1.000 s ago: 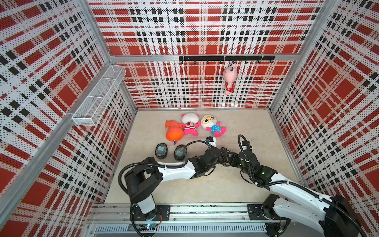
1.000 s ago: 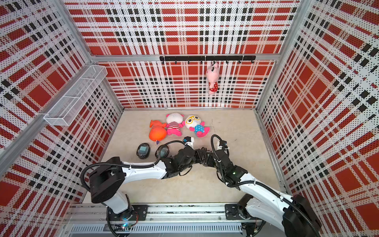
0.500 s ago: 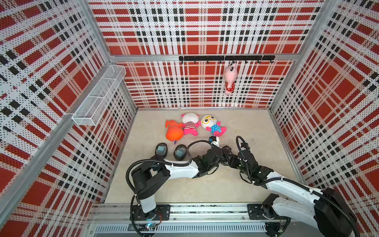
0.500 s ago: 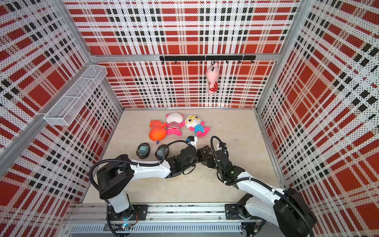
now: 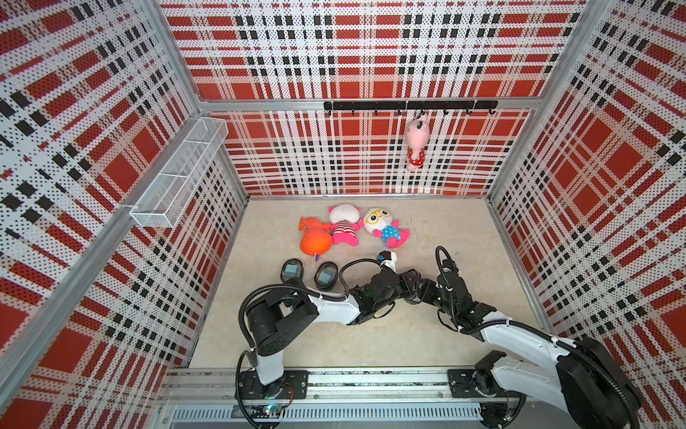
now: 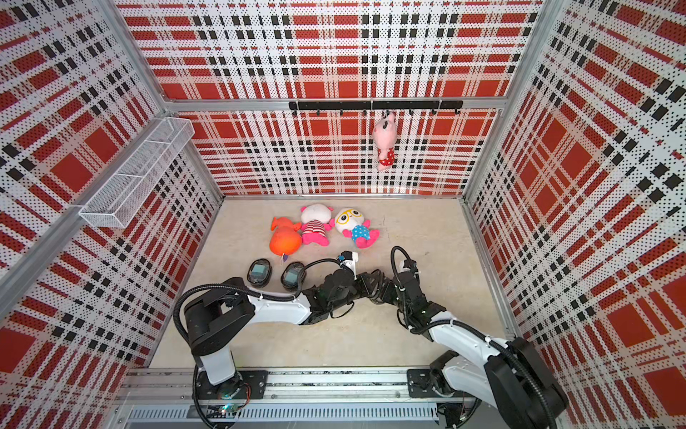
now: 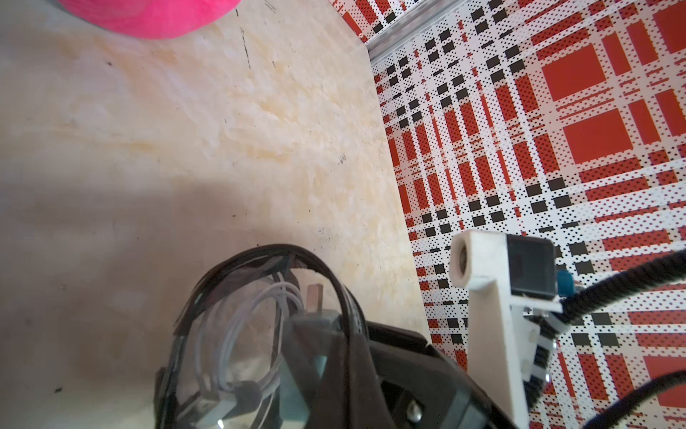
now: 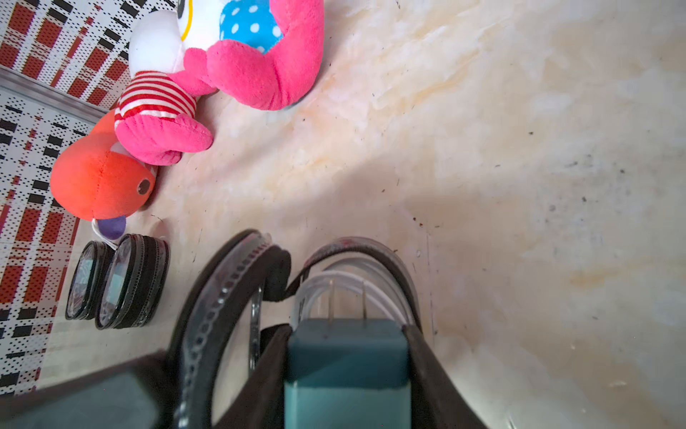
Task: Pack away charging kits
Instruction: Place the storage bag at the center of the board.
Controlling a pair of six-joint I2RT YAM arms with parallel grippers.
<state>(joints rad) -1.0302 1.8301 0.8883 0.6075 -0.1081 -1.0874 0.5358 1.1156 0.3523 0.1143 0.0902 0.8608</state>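
- Your right gripper (image 8: 347, 328) has its fingers clamped on the two flanks of the teal plug adapter (image 8: 347, 366); the prongs (image 8: 330, 297) lead, pointing into the open case (image 8: 402, 267), where the white cable (image 8: 345, 276) already lies coiled.
- Your left gripper (image 7: 339, 334) is closed tight; by the look of it, it pinches the rim of that case's zip-edged lid (image 8: 219, 293); I judge its job is to hold the mouth agape, so make that pinch firm and do not let the lid swing in.
- Push the adapter in along the line of the prongs, low and straight; steer the prongs beside or over the coil, not through its loops, where they could snag and drag the cable out.
- Part your right fingers only once the teal block sits below the rim; the walls leave them little room, so draw back along the same line.
- The case looks light; a hard shove could skate it across the table (image 8: 519, 148); let the left arm take the push.
- Just beyond, the two shut cases (image 8: 130, 282) stand side by side, a small gap between them, teal showing through each clear window; those look packed, so I take this for the last kit.
- Farther off lie the plush toys (image 5: 343, 226), well clear of the work; leave them be.
- Writing: none can be read on adapter, cases or grippers; the purple tag (image 8: 111, 226) on the orange toy is too small to tell.
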